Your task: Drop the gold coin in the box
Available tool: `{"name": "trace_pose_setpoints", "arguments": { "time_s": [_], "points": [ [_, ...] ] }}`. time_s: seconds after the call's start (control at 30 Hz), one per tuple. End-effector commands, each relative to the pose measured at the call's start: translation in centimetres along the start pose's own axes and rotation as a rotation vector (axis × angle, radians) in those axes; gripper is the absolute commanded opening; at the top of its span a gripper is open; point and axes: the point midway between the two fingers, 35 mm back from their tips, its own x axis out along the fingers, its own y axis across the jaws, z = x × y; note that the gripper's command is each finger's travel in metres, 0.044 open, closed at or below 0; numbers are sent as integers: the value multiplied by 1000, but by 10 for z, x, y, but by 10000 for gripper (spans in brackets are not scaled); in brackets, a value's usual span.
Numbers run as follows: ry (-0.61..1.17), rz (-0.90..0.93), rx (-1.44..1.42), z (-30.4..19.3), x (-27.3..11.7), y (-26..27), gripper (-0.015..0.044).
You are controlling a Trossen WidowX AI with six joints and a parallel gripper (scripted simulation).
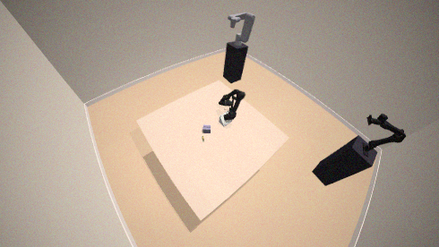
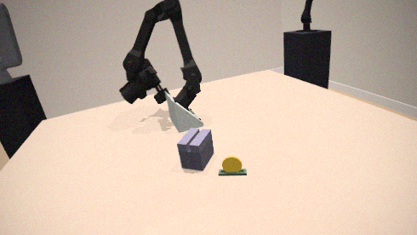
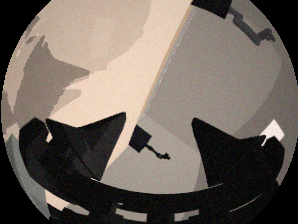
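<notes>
The gold coin stands on edge in the shallow dark-green holder, its round face towards the exterior camera. The closed grey box looks purplish and stands just left of the holder in the exterior view, apart from it. The narrow slot in its lid runs from front to back there, across the line of the coin. My gripper is open, with nothing between its fingers. It is folded back near the arm's base, above the table and well away from the coin and box. Neither shows in the wrist view.
A pale wedge-shaped piece stands at the arm's base, behind the box in the exterior view. Off the table, other arms stand on dark pedestals, one grey and one black.
</notes>
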Motion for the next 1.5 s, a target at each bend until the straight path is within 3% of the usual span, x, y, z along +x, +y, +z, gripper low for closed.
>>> {"name": "trace_pose_setpoints", "arguments": {
  "time_s": [0.0,0.27,0.63,0.97,1.47],
  "points": [
    [0,3,8,0,-1,0,374],
    [-47,144,349,19,-48,-14,164],
    [-193,415,723,42,-160,-16,161],
    [-328,557,787,36,-240,2,161],
    [-413,979,755,-27,-398,102,161]
  ]
}}
